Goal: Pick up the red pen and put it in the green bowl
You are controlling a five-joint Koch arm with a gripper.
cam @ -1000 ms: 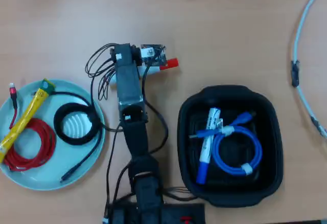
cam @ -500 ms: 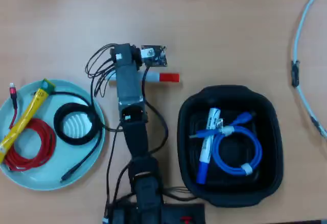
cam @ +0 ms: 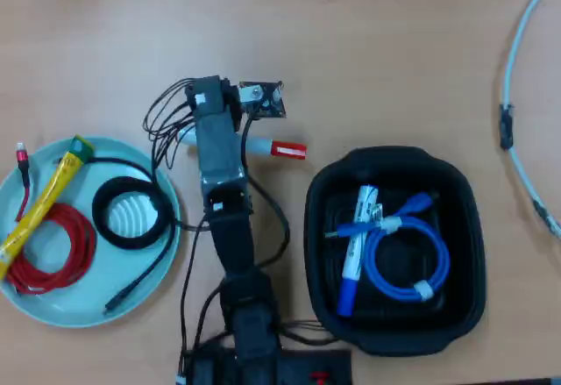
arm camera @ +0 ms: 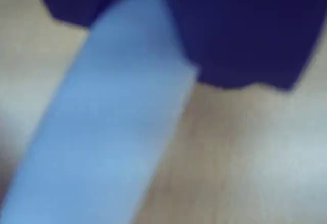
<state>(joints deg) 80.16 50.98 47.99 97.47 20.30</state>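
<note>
zero progress on placement: red pen (cam: 273, 148) lies mid-tabletop under the tool (cam: 230, 139), can't tell if it's gripped. green bowl (cam: 53, 310) sits at the left edge, pen not in it.

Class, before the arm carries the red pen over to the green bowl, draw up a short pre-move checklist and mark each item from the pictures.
1. Red pen at the gripper: ok, it crosses under the arm in the overhead view.
2. Grip secure: cannot tell, jaws hidden; wrist view blurred.
3. Green bowl in view: ok.
4. Free room in the bowl: not ok, black cable, red cable and yellow stick crowd it.
5. Blue-capped marker left in the black tray: ok.
</note>
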